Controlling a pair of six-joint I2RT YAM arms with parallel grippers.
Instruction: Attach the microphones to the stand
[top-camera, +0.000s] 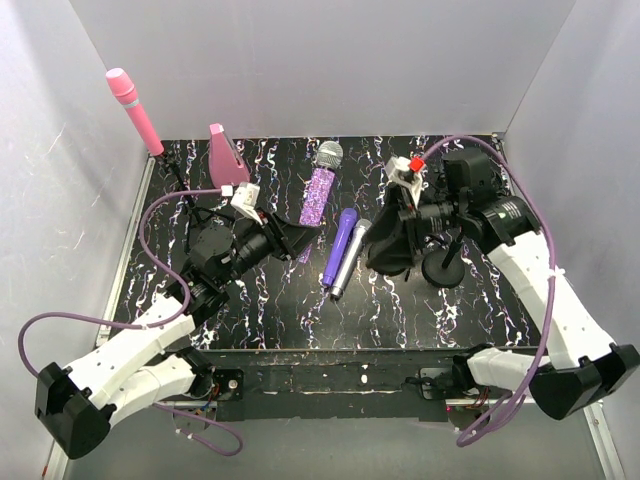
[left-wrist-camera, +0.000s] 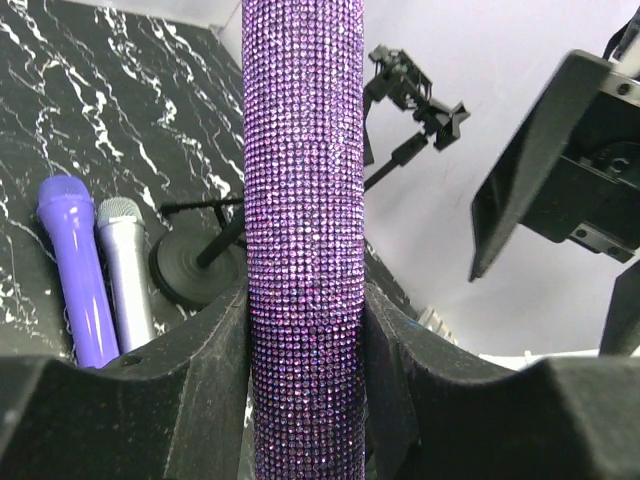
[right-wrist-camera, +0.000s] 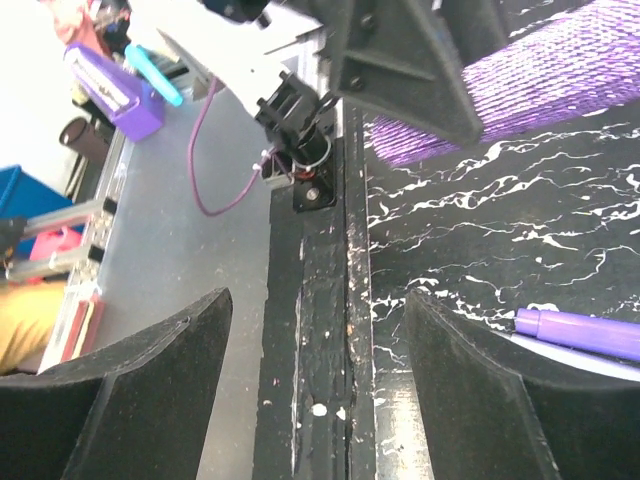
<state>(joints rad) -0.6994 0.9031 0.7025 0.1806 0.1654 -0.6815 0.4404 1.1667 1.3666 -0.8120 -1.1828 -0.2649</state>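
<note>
The left gripper (top-camera: 288, 240) is clamping the glittery purple microphone (left-wrist-camera: 305, 200) by its handle over the table's middle, so I'd say it is carrying it over. Next, it looks like the right gripper will take the microphone from the left gripper. The right gripper (right-wrist-camera: 320, 400) is hanging wide and empty. The pink microphone (top-camera: 135, 105) looks clipped up at back left, while the plain purple microphone (top-camera: 340, 245) and silver-grey microphone (top-camera: 350, 265) are lying together. No readable writing is showing.

Light even and diffuse, from overhead. White enclosure walls (top-camera: 300, 60) bright, no hard glare. Soft, faint shadows on black white-veined marbled tabletop (top-camera: 280, 310). Left wrist view: glittery purple microphone barrel (left-wrist-camera: 305, 250) sharp, sparkling. Right wrist view: upper-left background overexposed, soft.
</note>
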